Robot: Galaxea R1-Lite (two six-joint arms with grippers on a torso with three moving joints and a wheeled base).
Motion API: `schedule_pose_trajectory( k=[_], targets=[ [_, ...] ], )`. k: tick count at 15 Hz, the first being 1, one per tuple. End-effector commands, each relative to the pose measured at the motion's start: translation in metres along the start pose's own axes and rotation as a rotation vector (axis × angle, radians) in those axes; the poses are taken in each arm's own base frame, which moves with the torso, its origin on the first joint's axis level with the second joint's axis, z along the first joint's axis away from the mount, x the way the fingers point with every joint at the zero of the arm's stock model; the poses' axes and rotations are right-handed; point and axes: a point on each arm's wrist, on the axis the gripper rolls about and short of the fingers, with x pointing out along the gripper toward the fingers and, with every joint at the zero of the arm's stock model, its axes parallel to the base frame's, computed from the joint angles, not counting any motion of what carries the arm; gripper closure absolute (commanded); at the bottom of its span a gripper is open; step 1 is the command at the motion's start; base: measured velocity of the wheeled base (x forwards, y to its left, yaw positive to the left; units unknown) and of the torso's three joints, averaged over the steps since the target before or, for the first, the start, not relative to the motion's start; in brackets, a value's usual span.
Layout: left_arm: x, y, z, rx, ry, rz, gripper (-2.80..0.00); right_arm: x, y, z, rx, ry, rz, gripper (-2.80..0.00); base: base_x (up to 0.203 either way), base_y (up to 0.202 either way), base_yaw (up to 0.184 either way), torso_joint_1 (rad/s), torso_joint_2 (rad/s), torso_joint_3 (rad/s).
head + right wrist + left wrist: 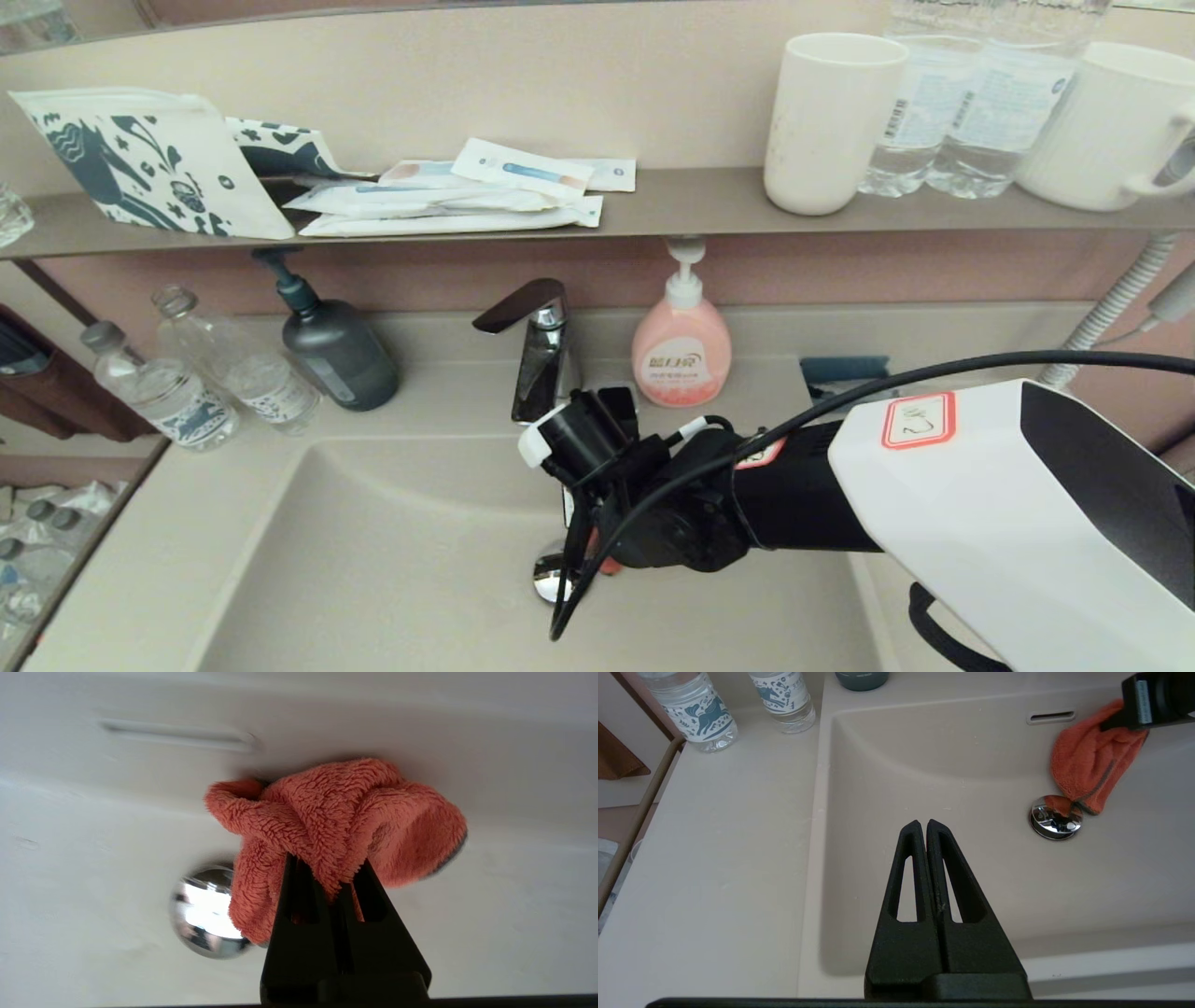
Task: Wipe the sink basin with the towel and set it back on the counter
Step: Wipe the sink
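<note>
Towel bunched, hanging long-axis-down toward drain plug, clamped in right gripper.

Soft, even indoor light; the drain plug glares, and the right wrist view blurs slightly.

Pink soap bottle label: brownish-gold Chinese characters, too small to make out.
Red-bordered sticker on the arm cover: handwritten mark, not legible.
</note>
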Motion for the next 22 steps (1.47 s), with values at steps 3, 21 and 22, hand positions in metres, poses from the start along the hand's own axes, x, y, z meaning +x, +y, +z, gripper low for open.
schedule_pose_trajectory(
  k=[3,21,22],
  targets=[
    [0.000,0.000,0.000,0.000,0.002,0.001,0.00,-0.002,-0.017,-0.001,0.007,0.017,-0.041,0.00,0.000,0.000,0.000,0.000,0.00,0.000],
    [0.000,0.000,0.000,0.000,0.001,0.000,0.00,-0.058,-0.116,0.030,0.091,0.003,-0.185,0.00,0.000,0.000,0.000,0.000,0.00,0.000],
    [0.000,0.000,0.000,0.001,0.001,0.000,0.00,-0.063,-0.123,0.030,0.094,0.005,-0.196,0.00,0.000,0.000,0.000,0.000,0.00,0.000]
  ],
)
